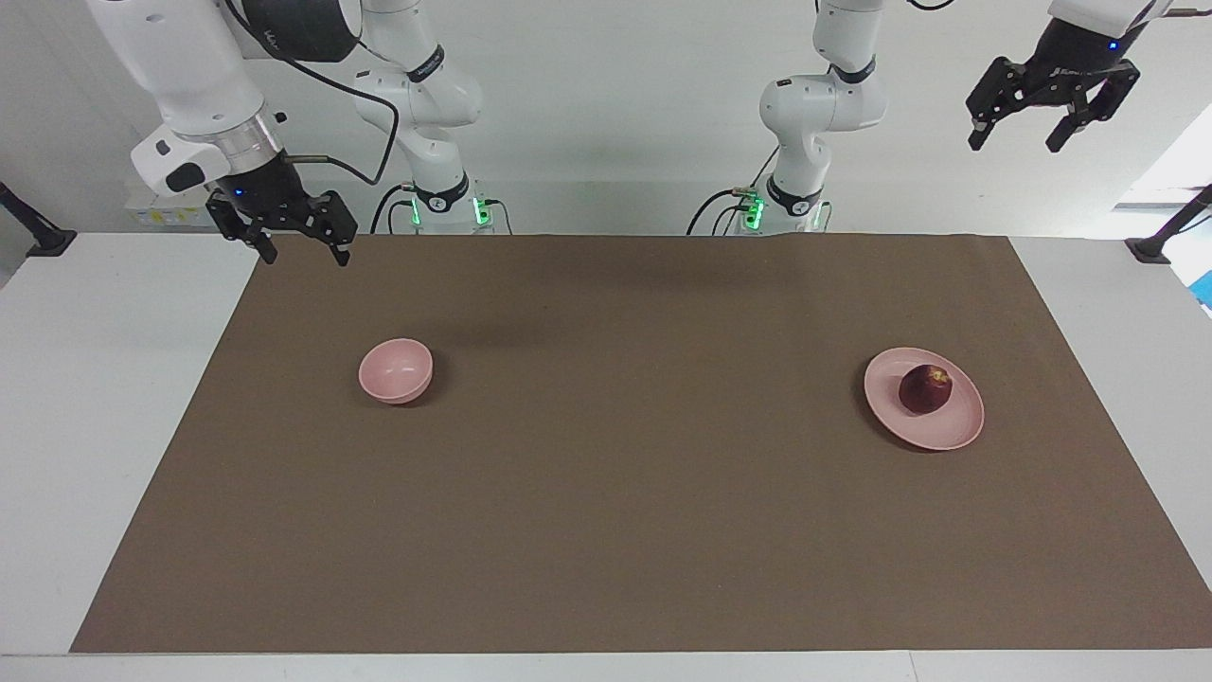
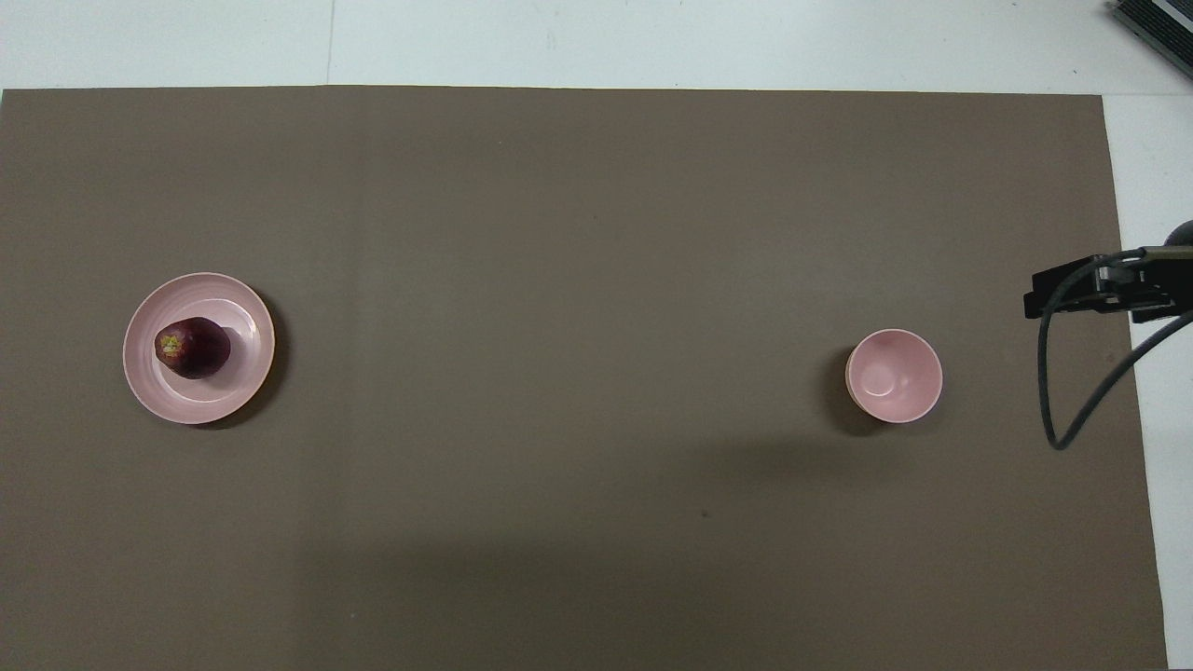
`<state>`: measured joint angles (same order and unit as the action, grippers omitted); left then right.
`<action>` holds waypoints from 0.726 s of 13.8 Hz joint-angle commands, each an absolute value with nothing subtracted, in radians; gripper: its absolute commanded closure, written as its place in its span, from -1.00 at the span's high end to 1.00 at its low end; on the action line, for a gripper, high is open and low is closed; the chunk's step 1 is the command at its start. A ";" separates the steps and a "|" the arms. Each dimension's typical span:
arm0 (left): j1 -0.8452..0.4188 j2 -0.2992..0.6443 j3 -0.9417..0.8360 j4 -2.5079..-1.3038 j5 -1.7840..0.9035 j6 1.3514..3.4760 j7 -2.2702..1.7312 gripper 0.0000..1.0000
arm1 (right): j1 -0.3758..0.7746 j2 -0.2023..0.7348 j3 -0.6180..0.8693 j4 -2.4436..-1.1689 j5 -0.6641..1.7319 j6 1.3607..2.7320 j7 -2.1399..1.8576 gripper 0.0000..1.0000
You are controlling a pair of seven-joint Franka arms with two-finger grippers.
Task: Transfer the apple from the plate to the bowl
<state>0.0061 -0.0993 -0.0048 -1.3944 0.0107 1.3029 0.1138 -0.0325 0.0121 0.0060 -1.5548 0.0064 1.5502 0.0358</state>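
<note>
Fingers of the left gripper (image 1: 1051,114) and right gripper (image 1: 301,242) hang spread and empty; the apple (image 1: 925,388) sits near the plate's (image 1: 956,431) middle overhead, so descend centred, then carry to the bowl (image 1: 396,370).

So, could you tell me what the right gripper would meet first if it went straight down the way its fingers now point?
Probably the table near the brown mat's edge. The right gripper, open, hangs clear of the bowl; depth is uncertain.
</note>
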 commanded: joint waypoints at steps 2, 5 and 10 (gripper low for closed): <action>0.009 -0.143 -0.002 -1.578 0.006 1.468 0.129 1.00 | -0.041 0.008 0.012 -1.560 0.025 1.543 0.038 1.00; 0.009 -0.147 -0.002 -1.734 0.006 1.610 0.129 1.00 | -0.041 0.008 0.012 -1.559 0.025 1.543 0.038 1.00; 0.032 -0.149 0.006 -1.980 0.005 1.883 0.127 1.00 | -0.041 0.008 0.012 -1.559 0.025 1.543 0.038 1.00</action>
<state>0.0089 -0.1030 0.0011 -1.8639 0.0107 1.7720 0.1141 -0.0325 0.0121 0.0060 -1.5548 0.0064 1.5502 0.0358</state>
